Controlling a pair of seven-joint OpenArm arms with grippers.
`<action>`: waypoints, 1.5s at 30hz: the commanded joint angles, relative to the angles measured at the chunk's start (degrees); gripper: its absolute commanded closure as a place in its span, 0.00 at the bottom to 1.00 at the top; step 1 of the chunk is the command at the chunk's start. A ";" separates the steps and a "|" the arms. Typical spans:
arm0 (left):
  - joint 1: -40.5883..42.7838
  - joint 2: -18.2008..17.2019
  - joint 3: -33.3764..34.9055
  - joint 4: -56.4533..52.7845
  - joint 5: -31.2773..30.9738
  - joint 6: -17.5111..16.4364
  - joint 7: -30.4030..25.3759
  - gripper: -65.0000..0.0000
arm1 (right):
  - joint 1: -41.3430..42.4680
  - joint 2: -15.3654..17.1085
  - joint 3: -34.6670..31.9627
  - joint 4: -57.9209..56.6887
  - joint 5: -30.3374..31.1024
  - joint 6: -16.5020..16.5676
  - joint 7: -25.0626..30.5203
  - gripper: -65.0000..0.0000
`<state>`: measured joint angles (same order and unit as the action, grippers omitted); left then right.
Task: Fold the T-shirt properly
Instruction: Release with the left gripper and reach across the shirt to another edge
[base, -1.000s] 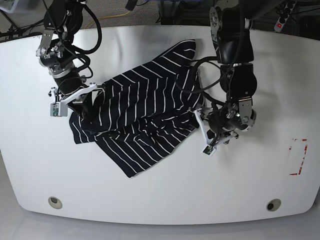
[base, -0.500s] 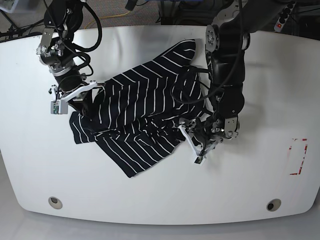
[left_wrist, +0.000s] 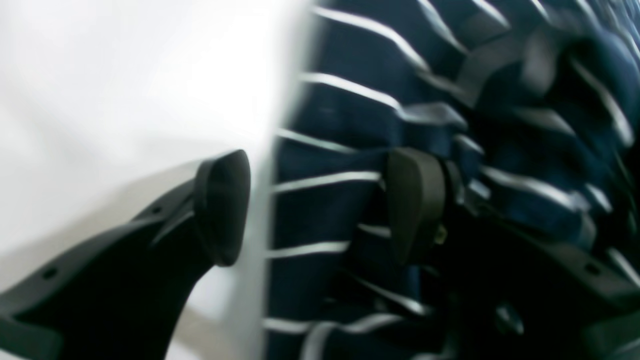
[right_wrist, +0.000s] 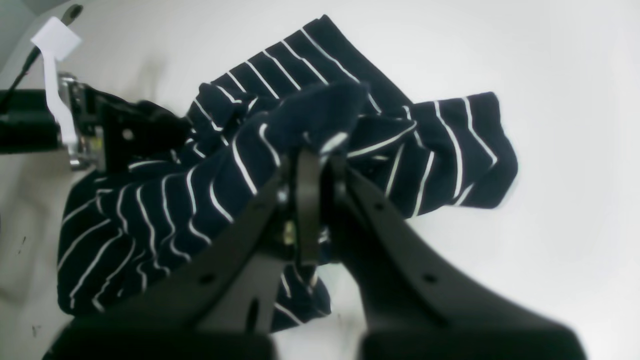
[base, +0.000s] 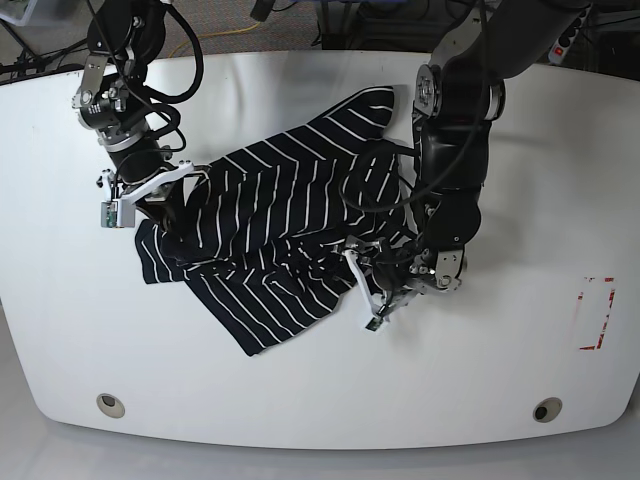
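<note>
T-shirt (base: 270, 200) bunched on counter (base: 250, 410); R jaws (right_wrist: 312, 200) closed w/ fabric pinched, tips hidden in folds; L jaws (left_wrist: 320, 205) wide apart at shirt edge, pads blurred, grip unclear.

White table (base: 500, 400) lit brightly; red marks (base: 596, 313) printed near table's right edge in base view.

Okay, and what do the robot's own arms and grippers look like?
Both arms are mostly black, with cables looping around them. The left gripper and right gripper have black jaws; up close, the left one's have rounded, dark grey tips. Each arm also carries a pale, angular plate near its gripper, and small round screw heads show on the left jaws.
</note>
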<state>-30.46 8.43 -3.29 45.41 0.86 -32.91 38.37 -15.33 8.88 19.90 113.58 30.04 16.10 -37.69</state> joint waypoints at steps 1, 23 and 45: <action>-0.53 0.57 0.70 0.17 0.24 -2.57 3.43 0.39 | 0.61 0.57 0.28 1.19 0.68 0.39 1.52 1.00; 10.02 -0.73 0.43 23.12 0.32 1.30 9.59 1.00 | 0.78 0.57 0.28 1.10 0.68 0.39 1.52 1.00; 43.95 -11.11 -7.39 68.22 0.24 1.48 21.72 0.94 | 1.31 0.48 -0.34 -0.04 0.77 0.39 1.52 1.00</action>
<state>13.37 -2.28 -10.68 111.85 1.28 -31.51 60.66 -14.98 8.86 19.35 112.64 30.02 16.47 -37.78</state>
